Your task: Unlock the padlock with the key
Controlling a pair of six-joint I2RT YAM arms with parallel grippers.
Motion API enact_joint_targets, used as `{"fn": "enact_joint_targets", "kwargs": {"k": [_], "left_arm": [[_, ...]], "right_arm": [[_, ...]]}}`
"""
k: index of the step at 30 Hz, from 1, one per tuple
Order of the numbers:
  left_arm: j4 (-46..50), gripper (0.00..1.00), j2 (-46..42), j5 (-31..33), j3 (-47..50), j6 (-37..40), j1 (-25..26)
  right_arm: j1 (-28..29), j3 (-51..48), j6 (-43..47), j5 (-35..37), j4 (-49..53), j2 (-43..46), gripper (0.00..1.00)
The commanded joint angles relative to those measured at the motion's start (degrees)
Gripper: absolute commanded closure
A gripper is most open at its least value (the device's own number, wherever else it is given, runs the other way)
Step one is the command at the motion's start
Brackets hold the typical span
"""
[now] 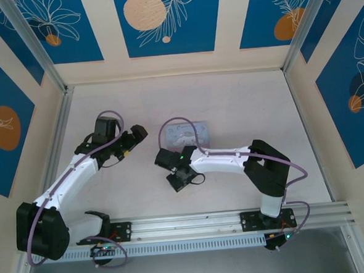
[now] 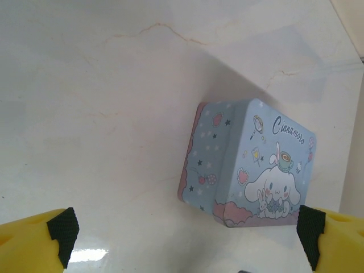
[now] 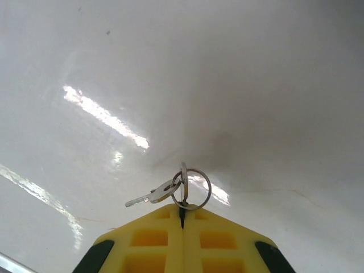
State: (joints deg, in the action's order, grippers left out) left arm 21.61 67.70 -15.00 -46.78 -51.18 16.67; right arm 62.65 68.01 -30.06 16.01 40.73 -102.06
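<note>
Right wrist: your right gripper (image 3: pixel 182 219) pinched shut on ring (image 3: pixel 196 187), key (image 3: pixel 149 197) sticking out left. Your left gripper (image 2: pixel 185 239) wide, tin (image 2: pixel 250 165) just ahead. Key pickup looks done. Next: steady tin, carry key to padlock.

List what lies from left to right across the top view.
left arm's elbow → left fingers → tin → right arm's base
</note>
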Motion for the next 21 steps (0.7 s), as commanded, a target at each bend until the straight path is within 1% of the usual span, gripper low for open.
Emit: {"fn": "enact_joint_targets", "kwargs": {"k": [1, 6, 10, 15, 17, 21], "left_arm": [[-3.61, 0.0, -0.03, -2.83, 1.96, -2.96, 0.93], [-8.09, 0.0, -0.68, -3.47, 5.35, -7.27, 4.21], [-12.4, 0.0, -0.9, -3.12, 7.9, -11.41, 7.99], [-16.23, 0.0, -0.75, -1.88, 8.89, -14.23, 12.8], [-18.09, 0.01, -0.39, -1.83, 8.9, -14.13, 14.32], [-21.32, 0.03, 0.99, -2.91, 8.03, -9.66, 16.75]], "right_arm": [[-1.53, -2.08, -4.09, -2.37, -1.39, 2.84, 1.0], [-4.01, -3.97, -8.02, -3.68, -2.1, 5.38, 1.0], [-6.1, -4.93, -11.5, -4.27, -2.23, 8.01, 1.0], [-9.49, -5.17, -14.35, -5.65, -2.57, 11.64, 1.0], [-11.11, -5.27, -15.06, -6.61, -2.84, 13.17, 1.0], [-15.21, -5.08, -16.1, -9.76, -3.7, 16.13, 1.0]]}}
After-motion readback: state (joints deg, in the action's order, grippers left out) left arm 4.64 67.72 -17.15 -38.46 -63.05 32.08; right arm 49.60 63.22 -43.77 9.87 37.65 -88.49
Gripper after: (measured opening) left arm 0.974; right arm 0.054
